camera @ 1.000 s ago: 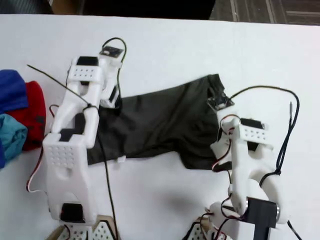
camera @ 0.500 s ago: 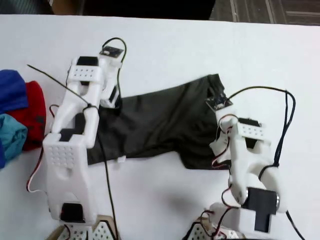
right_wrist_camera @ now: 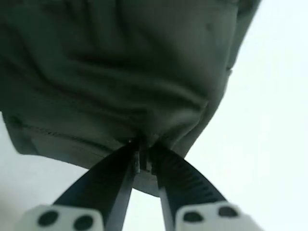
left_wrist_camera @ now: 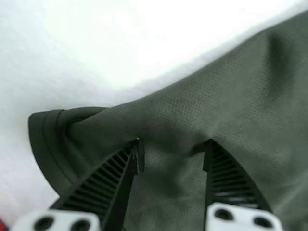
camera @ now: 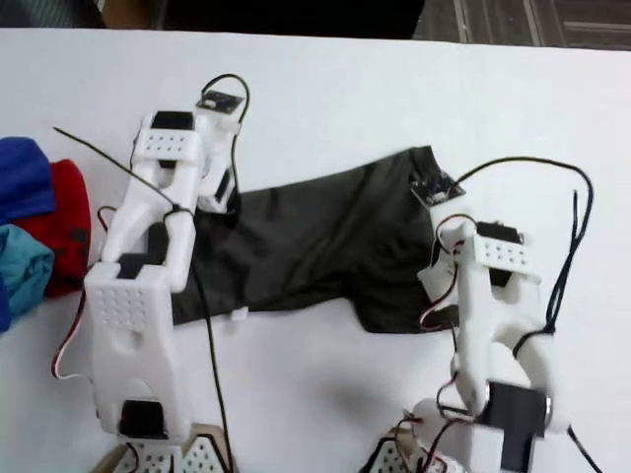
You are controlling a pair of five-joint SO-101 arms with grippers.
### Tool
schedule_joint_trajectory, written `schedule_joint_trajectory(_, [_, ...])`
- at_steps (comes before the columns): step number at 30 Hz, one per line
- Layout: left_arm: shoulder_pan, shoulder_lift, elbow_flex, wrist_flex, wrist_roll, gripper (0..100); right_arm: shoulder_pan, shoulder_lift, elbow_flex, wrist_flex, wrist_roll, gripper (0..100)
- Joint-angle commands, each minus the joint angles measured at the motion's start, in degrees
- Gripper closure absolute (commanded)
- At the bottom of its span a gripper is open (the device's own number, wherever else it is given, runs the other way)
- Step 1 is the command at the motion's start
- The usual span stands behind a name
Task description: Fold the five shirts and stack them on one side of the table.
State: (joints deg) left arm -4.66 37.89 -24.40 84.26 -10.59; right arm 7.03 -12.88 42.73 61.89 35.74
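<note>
Your left gripper sits spread open on the dark shirt; your right gripper is pinched tight on its edge, low over the bench

1 shirt spread across table middle; other shirts piled at left edge.

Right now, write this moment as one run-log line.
dark shirt: lying on table | left fingers: open over its edge | right fingers: shut on its edge | other shirts: piled at table edge
</note>
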Motion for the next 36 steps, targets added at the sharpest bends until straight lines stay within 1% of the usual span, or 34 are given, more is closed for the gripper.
schedule_joint_trajectory(1, [-0.53, -4.22, -0.13, -0.53, 0.70, 77, -0.13, -7.08, -0.44, 3.30, -0.35, 97.8])
schedule_joint_trajectory(6, [-0.53, -4.22, -0.13, -0.53, 0.70, 77, -0.04, -8.66, -0.35, 6.29, -0.09, 97.8])
schedule_joint_trajectory(15, [-0.53, -4.22, -0.13, -0.53, 0.62, 77, -0.04, -8.66, 0.35, 6.29, 0.09, 97.7])
schedule_joint_trajectory(18, [-0.53, -4.22, -0.13, -0.53, 0.62, 77, 0.13, -9.10, 2.90, 6.29, 2.64, 97.7])
schedule_joint_trajectory(20, [-0.53, -4.22, -0.13, -0.53, 0.53, 77, 1.89, -9.19, 4.22, 6.29, 3.87, 97.7])
schedule_joint_trajectory(26, [-0.53, -4.22, -0.13, -0.62, 0.53, 77, 10.07, -9.19, 4.84, 6.37, 9.05, 97.7])
schedule_joint_trajectory(28, [-0.53, -4.22, -0.13, -0.62, 0.53, 77, 11.38, -9.19, 4.84, 6.73, 10.81, 97.7])
schedule_joint_trajectory(34, [-0.26, -4.22, -0.13, -0.62, 0.53, 77, 8.84, -8.66, 4.92, 9.19, 11.69, 97.3])
schedule_joint_trajectory(36, [-0.26, -4.22, -0.13, -0.62, 0.53, 77, 7.78, -9.10, 4.92, 10.33, 11.60, 95.5])
